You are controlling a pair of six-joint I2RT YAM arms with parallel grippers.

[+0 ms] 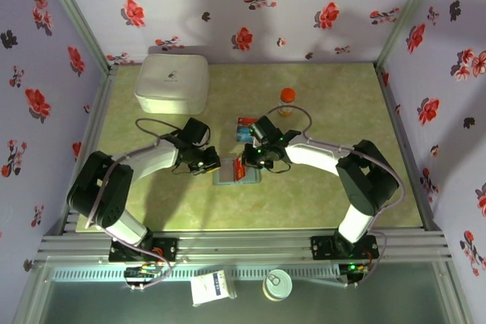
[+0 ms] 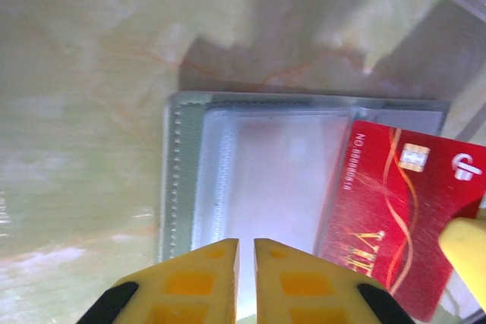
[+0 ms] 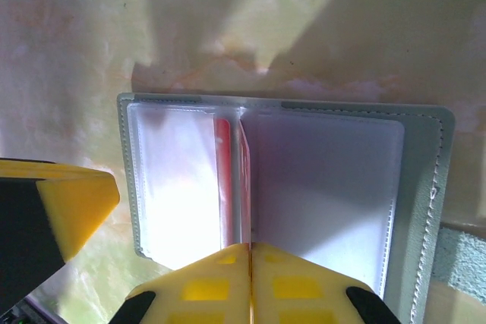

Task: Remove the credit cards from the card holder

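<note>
Hands (image 1: 214, 163) (image 1: 249, 159) nearly closed over open card holder (image 1: 236, 174).

Enclosed robot test booth; floral wallpaper walls (image 1: 250, 5), aluminium frame (image 1: 243, 244).

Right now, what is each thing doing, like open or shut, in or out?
card holder: open flat on the table.
red card: partly pulled out of the holder.
blue card: out, lying on the table.
left gripper: nearly shut, over the holder.
right gripper: shut at the holder's fold.
orange bottle: upright, capped.
</note>
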